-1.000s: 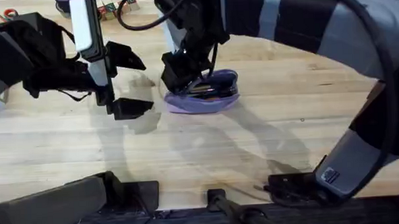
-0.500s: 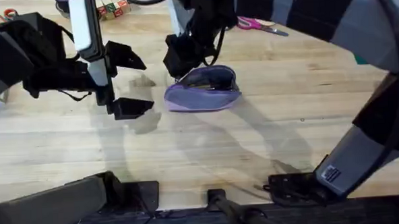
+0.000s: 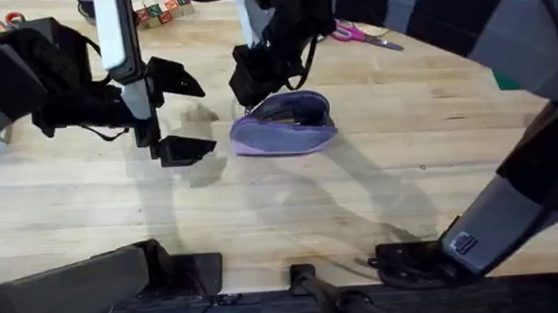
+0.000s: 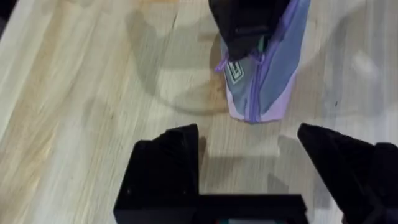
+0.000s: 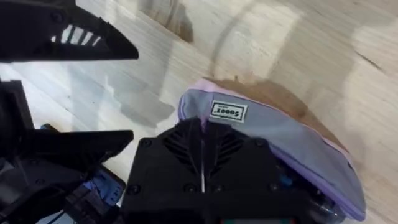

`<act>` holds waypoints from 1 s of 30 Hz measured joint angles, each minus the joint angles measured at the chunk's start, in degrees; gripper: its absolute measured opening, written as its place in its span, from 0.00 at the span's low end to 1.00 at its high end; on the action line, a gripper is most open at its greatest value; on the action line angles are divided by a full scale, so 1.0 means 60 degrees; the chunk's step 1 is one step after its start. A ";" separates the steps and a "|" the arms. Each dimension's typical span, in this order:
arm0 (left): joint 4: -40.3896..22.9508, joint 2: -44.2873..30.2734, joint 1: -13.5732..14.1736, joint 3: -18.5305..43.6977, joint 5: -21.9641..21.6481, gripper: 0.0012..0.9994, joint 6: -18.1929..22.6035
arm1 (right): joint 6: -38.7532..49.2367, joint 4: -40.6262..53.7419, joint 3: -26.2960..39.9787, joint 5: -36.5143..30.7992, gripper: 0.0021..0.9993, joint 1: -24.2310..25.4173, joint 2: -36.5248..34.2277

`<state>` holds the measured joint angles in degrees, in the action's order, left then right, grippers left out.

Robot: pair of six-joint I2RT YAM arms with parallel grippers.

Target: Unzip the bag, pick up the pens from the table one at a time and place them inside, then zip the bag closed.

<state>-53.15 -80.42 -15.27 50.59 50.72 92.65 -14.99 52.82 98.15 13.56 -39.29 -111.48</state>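
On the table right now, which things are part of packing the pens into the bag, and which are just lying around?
Part of the job:
- purple bag, something dark showing through its opening
- right pincer, shut, at the bag's left end
- left pincer, open, left of the bag

Lying about:
- pink-handled scissors
- coloured blocks
- orange-handled scissors
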 joint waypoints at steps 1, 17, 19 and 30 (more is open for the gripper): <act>0.0000 0.0000 0.0000 0.0000 0.0112 0.99 -0.0010 | 0.0001 -0.0002 0.0000 0.0000 0.03 0.0000 -0.0002; 0.0227 -0.2633 0.0004 0.0000 0.2843 0.99 -0.0083 | 0.0001 -0.0022 0.0000 0.0000 0.03 0.0018 -0.0003; 0.0306 -0.2797 0.0035 0.0000 0.3023 0.99 -0.0085 | -0.0003 -0.0039 0.0000 0.0000 0.03 0.0015 -0.0004; 0.0569 -0.3304 0.0912 0.0000 0.2833 0.93 -0.0168 | 0.0001 -0.0411 0.0000 -0.0004 0.03 0.0015 -0.0004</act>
<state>-49.73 -100.25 -9.80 50.59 67.72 91.65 -14.98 50.35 98.15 13.54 -39.20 -111.50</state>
